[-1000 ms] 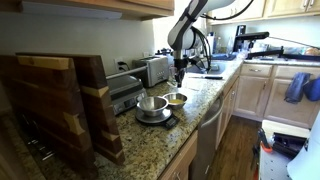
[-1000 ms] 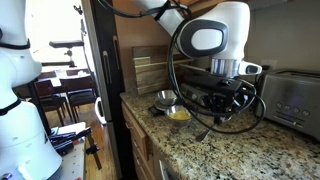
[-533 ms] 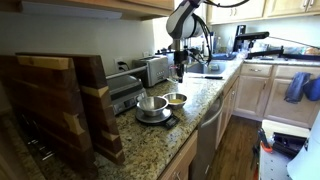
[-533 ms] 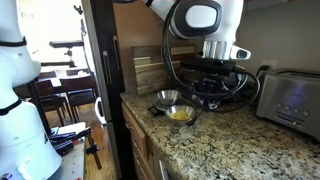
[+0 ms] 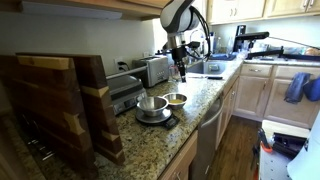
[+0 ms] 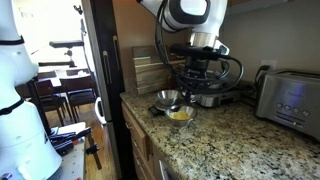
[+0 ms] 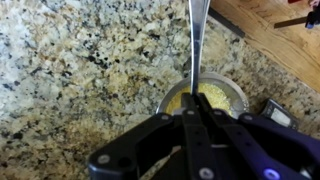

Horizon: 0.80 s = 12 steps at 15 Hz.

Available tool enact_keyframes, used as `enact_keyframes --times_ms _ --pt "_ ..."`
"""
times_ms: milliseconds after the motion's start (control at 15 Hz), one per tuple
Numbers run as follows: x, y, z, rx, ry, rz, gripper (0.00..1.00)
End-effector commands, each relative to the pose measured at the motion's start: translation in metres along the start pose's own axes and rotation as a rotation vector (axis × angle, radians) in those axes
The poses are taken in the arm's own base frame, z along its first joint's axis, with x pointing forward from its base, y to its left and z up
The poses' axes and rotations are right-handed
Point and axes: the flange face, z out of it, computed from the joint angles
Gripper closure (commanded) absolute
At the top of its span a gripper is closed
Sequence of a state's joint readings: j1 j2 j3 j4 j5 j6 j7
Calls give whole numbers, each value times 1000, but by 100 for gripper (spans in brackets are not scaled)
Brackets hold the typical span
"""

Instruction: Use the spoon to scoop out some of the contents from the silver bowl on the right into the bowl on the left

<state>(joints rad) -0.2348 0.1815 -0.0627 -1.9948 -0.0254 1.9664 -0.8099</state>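
Observation:
My gripper (image 7: 196, 112) is shut on a silver spoon (image 7: 197, 40), whose handle runs away from the jaws towards the top of the wrist view. Right below it sits a small silver bowl (image 7: 212, 97) holding yellow contents. In both exterior views the gripper (image 5: 180, 68) (image 6: 201, 80) hangs above the counter beside this bowl (image 5: 176, 99) (image 6: 180, 114). A larger silver bowl (image 5: 152, 103) (image 6: 167, 98) stands next to it on a black scale (image 5: 156, 119). The spoon's tip is out of sight.
The bowls stand on a speckled granite counter (image 5: 190, 130). A toaster (image 5: 155, 70) (image 6: 288, 95) and wooden cutting boards (image 5: 60, 105) line the back. A sink area with clutter (image 5: 215, 68) lies farther along the counter.
The arm has swung along the counter towards the bowls and risen a little, with the spoon still held. The bowls have not moved.

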Motion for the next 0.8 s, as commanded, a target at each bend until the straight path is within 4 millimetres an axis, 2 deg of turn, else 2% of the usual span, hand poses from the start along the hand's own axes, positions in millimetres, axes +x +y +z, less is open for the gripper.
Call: enact_keyframes --times_ms 0,333,400,467,733 --pt "-6 -25 6 17 -98 -66 94" --pt "2 -41 21 22 -194 -109 96" --pt "4 -42 22 12 -199 -103 96" --pt "9 -32 23 24 -172 -99 94" --pt "11 -34 26 19 -181 -108 94"
